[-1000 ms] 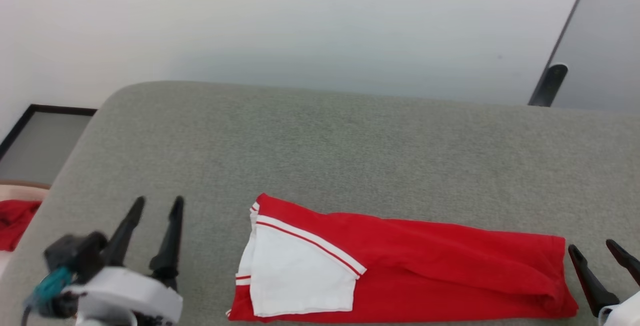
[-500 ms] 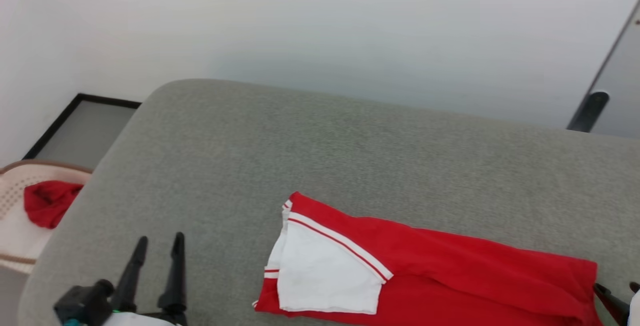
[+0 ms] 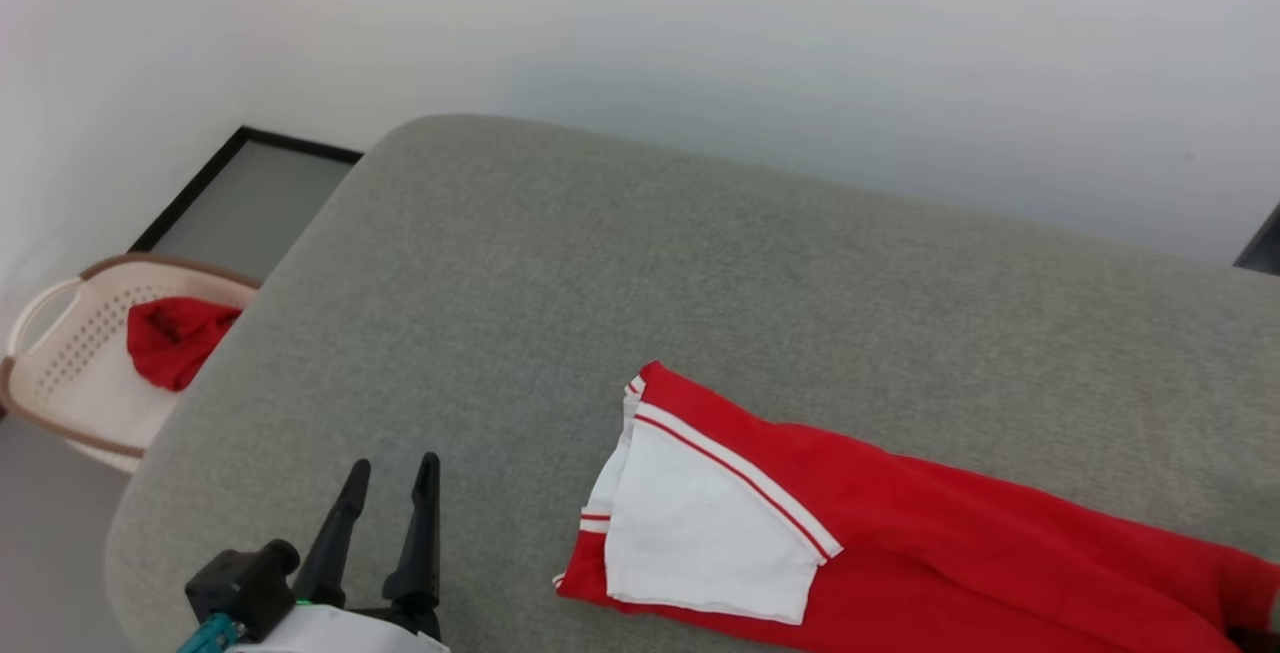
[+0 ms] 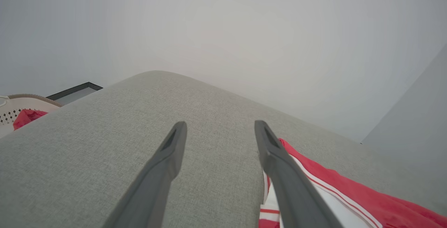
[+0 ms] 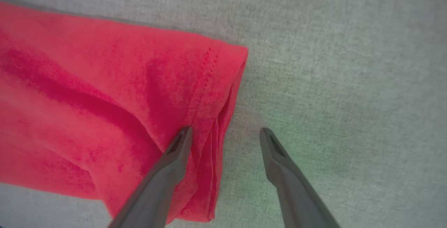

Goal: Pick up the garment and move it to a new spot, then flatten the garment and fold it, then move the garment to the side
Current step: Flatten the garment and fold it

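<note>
The garment [image 3: 900, 543], a red jersey folded into a long strip with a white sleeve on top at its left end, lies on the grey cushion [image 3: 700, 273] near the front edge. My left gripper [image 3: 392, 471] stands open over bare cushion to the left of the sleeve; in the left wrist view its fingers [image 4: 220, 126] are spread with the sleeve's striped edge [image 4: 314, 193] beside the right finger. In the right wrist view my right gripper [image 5: 225, 133] is open at the hem end of the garment [image 5: 104, 105], its left finger over the red cloth, the right one over bare cushion.
A cream laundry basket [image 3: 70, 383] holding another red cloth [image 3: 175, 338] stands on the floor off the cushion's left end. A dark-framed panel [image 3: 240, 203] lies behind it. A pale wall rises behind the cushion.
The head camera has swung left, so the whole picture has shifted right and more of the basket has come into view. The right gripper has slipped out of the head view. The garment lies as before.
</note>
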Robot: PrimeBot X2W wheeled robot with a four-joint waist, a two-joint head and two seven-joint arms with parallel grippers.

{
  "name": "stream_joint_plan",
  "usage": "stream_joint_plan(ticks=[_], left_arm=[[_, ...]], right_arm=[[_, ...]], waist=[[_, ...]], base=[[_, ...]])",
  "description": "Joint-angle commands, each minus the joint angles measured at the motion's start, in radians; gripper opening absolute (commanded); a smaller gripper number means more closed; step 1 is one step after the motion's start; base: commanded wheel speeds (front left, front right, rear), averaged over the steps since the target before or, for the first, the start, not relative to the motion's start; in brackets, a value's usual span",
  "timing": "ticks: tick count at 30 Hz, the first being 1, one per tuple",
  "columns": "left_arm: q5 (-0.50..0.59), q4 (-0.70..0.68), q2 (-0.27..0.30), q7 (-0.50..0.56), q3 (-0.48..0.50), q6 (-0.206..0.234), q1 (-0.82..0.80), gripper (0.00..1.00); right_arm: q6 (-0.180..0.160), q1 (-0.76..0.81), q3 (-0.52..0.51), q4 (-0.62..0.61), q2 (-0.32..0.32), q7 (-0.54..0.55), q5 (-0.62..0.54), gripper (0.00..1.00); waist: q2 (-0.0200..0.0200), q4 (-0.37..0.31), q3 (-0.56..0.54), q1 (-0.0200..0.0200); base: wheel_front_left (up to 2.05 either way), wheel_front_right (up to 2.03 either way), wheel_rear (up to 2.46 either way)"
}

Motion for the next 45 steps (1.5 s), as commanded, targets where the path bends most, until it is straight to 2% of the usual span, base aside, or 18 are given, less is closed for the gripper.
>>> stream_joint_plan(ticks=[1,9,13,14,16,19,24,37,40,45], left_arm=[[-0.005,0.0,-0.003,0.0,0.001,-0.006,-0.011,1.0],[-0.056,-0.002,0.016,0.0,-0.024,-0.007,-0.022,1.0],[-0.072,-0.005,0.02,0.0,-0.028,-0.007,-0.02,1.0],[-0.075,-0.005,0.02,0.0,-0.028,-0.007,-0.02,1.0],[-0.084,-0.003,0.02,0.0,-0.031,-0.007,-0.022,1.0],[-0.09,-0.004,0.021,0.0,-0.033,-0.007,-0.029,1.0],[-0.099,0.0,0.025,0.0,-0.037,-0.007,-0.037,1.0],[-0.11,0.006,0.04,0.0,-0.044,-0.007,-0.026,1.0],[-0.114,0.01,0.045,0.0,-0.043,-0.007,-0.017,1.0],[-0.135,0.021,0.051,0.0,-0.036,-0.007,0.008,1.0]], right_arm=[[-0.001,-0.025,-0.013,0.023,0.01,0.007,0.006,1.0],[0.0,-0.057,0.002,0.136,0.045,0.056,0.038,1.0],[0.003,-0.064,0.001,0.153,0.083,0.101,0.108,1.0],[0.003,-0.062,0.001,0.152,0.098,0.124,0.135,0.91],[0.003,-0.061,0.018,0.128,0.101,0.151,0.177,0.0],[0.002,-0.043,0.031,0.097,0.067,0.165,0.212,0.0],[-0.001,-0.038,0.023,0.075,0.001,0.116,0.215,0.0],[-0.001,-0.121,-0.021,0.135,-0.125,-0.036,0.101,0.0],[-0.001,-0.142,-0.026,0.149,-0.147,-0.037,0.072,0.0],[-0.001,-0.166,-0.016,0.097,-0.143,0.001,0.106,0.0]], waist=[[-0.0001,0.018,0.021,-0.0001],[-0.0001,0.033,0.04,-0.0001],[-0.0001,0.03,0.043,-0.0001],[-0.0001,0.029,0.044,-0.0001],[-0.0001,0.026,0.046,-0.0001],[-0.0001,0.022,0.052,-0.0001],[-0.0001,0.012,0.06,-0.0001],[-0.0001,-0.031,0.038,-0.0001],[-0.0001,-0.047,0.026,-0.0001],[-0.0001,-0.072,-0.007,-0.0001]], base=[[0.0,0.0,0.0],[0.0,0.0,0.0],[0.0,0.0,0.0],[0.0,0.0,0.0],[0.0,0.0,0.0],[0.0,0.0,0.0],[0.0,0.0,0.0],[0.0,0.0,0.0],[0.0,0.0,0.0],[0.0,0.0,0.0]])
